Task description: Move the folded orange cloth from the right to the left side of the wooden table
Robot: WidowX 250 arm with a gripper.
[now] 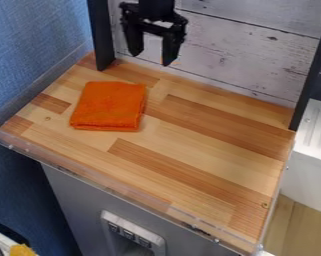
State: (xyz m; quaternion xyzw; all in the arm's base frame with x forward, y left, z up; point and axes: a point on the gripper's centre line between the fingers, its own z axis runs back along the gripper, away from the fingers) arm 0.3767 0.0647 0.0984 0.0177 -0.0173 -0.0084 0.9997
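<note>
The black gripper hangs at the top of the view, in front of the white plank wall and above the back of the wooden counter. Its two fingers are spread apart with nothing between them. Below it and slightly to the left, a folded orange cloth lies flat on the left part of the wooden counter. The gripper and the cloth are apart.
Black posts stand at the counter's back left and back right. A clear raised edge runs along the front. Blue wall borders the left, and a white unit is at the right.
</note>
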